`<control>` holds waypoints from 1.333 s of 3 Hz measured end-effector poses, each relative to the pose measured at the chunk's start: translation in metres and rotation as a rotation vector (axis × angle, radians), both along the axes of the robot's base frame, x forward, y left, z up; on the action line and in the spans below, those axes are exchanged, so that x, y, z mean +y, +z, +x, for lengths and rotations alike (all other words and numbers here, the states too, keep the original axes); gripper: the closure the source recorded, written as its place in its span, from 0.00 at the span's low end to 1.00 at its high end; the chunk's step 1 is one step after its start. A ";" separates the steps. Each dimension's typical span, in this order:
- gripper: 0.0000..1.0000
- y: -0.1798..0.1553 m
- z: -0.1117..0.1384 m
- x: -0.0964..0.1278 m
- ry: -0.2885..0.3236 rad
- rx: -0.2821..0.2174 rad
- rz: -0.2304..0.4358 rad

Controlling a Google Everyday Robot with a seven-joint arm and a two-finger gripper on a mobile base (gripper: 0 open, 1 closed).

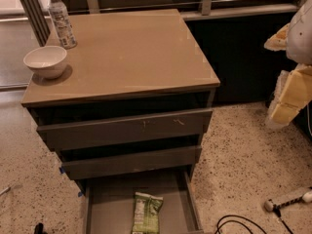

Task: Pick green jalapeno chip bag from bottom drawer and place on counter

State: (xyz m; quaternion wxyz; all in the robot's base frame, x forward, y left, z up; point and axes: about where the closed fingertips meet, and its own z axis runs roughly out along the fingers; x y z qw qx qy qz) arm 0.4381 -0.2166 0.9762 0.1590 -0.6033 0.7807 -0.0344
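The green jalapeno chip bag (145, 212) lies flat in the open bottom drawer (109, 204), label panel up, near the drawer's middle and slightly right. The counter (126, 52) is the tan glossy top of the cabinet above it. My gripper (288, 97) hangs at the right edge of the camera view, beside the cabinet and above the floor, well up and to the right of the bag. It holds nothing that I can see.
A white bowl (45, 61) and a clear water bottle (62, 19) stand on the counter's left side. The two upper drawers (126, 130) stand slightly out. A white power strip (287, 199) and black cable (239, 224) lie on the speckled floor at right.
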 end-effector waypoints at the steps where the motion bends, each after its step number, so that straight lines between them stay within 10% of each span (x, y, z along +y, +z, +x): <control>1: 0.35 -0.015 0.002 0.005 0.000 -0.016 0.022; 4: 1.00 -0.113 0.023 0.026 0.022 -0.029 0.241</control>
